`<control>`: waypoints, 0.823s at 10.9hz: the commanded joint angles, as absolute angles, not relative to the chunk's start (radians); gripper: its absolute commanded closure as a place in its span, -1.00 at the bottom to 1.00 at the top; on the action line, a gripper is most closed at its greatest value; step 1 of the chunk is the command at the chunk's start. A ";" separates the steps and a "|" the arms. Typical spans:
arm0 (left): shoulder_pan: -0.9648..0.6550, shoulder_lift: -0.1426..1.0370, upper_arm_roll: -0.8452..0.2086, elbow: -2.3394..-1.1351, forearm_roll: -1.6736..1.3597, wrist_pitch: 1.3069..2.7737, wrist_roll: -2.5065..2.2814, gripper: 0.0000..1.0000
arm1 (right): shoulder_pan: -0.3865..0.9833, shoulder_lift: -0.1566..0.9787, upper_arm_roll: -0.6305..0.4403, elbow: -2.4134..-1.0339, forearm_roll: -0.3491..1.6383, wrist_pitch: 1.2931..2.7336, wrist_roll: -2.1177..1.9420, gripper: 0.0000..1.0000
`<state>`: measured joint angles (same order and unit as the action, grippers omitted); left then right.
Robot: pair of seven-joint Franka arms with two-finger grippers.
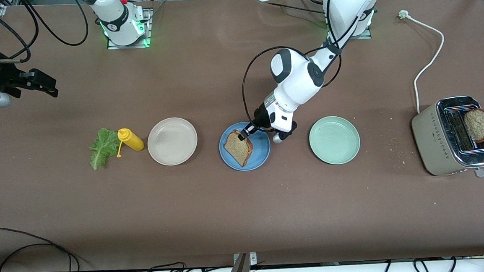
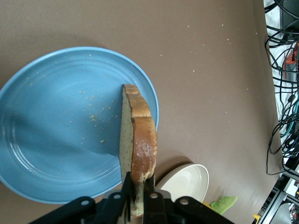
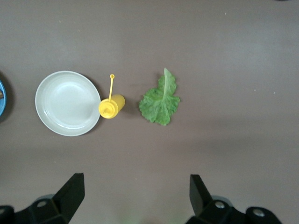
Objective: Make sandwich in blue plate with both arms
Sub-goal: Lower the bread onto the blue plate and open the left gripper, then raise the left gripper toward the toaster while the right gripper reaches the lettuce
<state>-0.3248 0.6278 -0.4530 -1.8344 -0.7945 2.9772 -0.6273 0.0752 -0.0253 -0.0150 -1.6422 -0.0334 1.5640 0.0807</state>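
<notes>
The blue plate [image 1: 264, 153] sits mid-table, scattered with crumbs [image 2: 56, 126]. My left gripper [image 1: 244, 135] is shut on the edge of a brown toast slice [image 1: 237, 148], which hangs tilted over the plate. In the left wrist view the slice [image 2: 140, 135] shows edge-on between the fingers of the left gripper [image 2: 138, 196]. I cannot tell whether its lower end touches the plate. A green lettuce leaf [image 1: 102, 146] [image 3: 160, 100] lies flat toward the right arm's end of the table. My right gripper [image 1: 41, 84] [image 3: 135, 191] waits open and empty, high over that end.
A yellow squeeze bottle [image 1: 131, 139] [image 3: 111, 106] lies between the lettuce and a beige plate [image 1: 172, 141] [image 3: 65, 102] [image 2: 187, 182]. A pale mint plate [image 1: 334, 139] sits beside the blue one. A toaster [image 1: 452, 135] with a toast slice [image 1: 479, 124] sticking out stands at the left arm's end.
</notes>
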 commanded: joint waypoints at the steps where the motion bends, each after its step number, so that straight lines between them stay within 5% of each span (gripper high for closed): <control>1: -0.328 0.634 -0.437 -1.853 -0.810 2.958 -0.621 0.15 | 0.074 -0.026 -0.014 -1.629 -0.034 1.525 0.084 -1.00; 3: -0.327 0.611 -0.401 -1.862 -0.810 2.840 -0.621 -0.01 | 0.074 -0.026 -0.014 -1.631 -0.032 1.525 0.089 -1.00; 6: -0.327 0.565 -0.350 -1.862 -0.805 2.680 -0.621 -0.64 | 0.074 -0.026 -0.014 -1.634 -0.035 1.525 0.087 -1.00; 9: -0.325 0.503 -0.275 -1.861 -0.703 2.469 -0.652 -0.99 | 0.064 -0.009 -0.023 -1.640 -0.046 1.468 0.087 -1.00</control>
